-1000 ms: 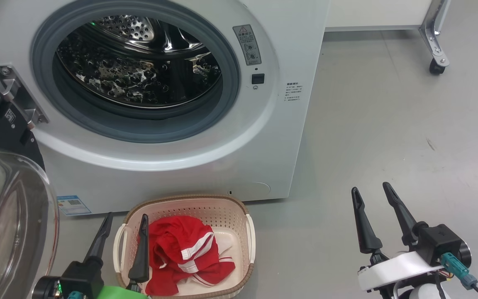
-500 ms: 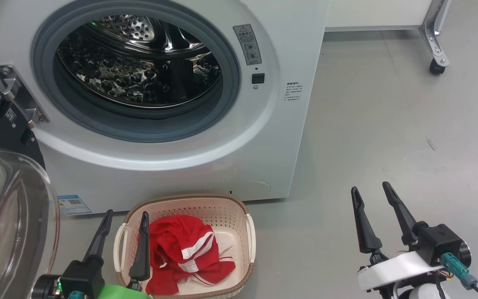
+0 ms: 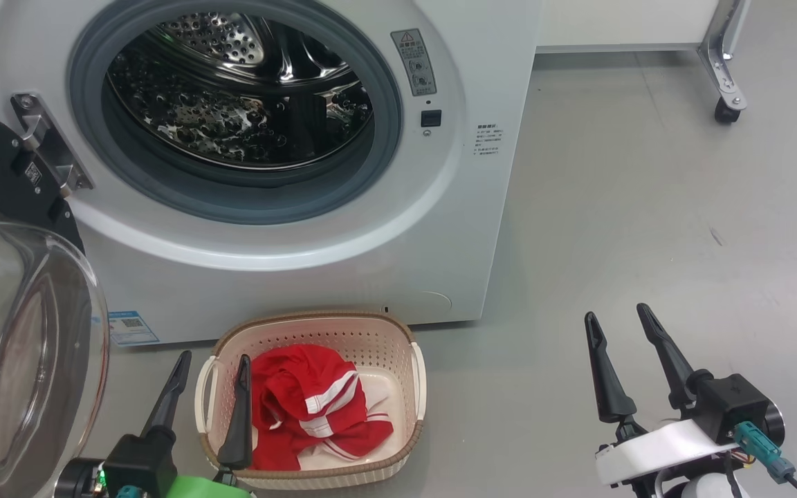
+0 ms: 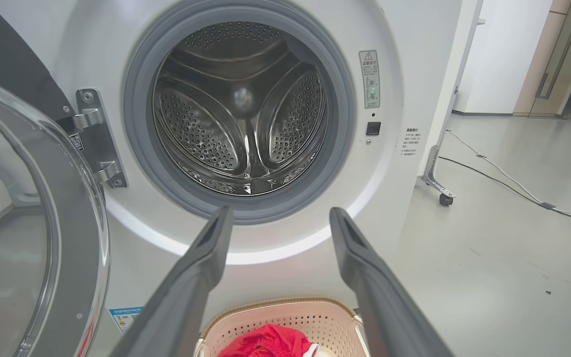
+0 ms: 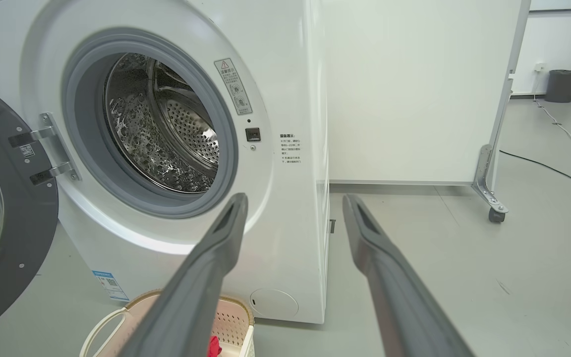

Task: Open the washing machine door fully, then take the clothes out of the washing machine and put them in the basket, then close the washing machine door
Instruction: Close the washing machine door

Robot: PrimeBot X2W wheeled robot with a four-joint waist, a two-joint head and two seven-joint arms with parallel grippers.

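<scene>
The clothes [image 3: 308, 401] lie in the basket [image 3: 315, 317], so my left gripper [image 3: 213, 356] at its edge gapes empty, ready for the washing machine door [image 3: 18, 332]

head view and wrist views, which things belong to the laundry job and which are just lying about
Job: washing machine, washing machine door, clothes, basket.
Lying about: caster wheel, floor cable, dark bin.
</scene>
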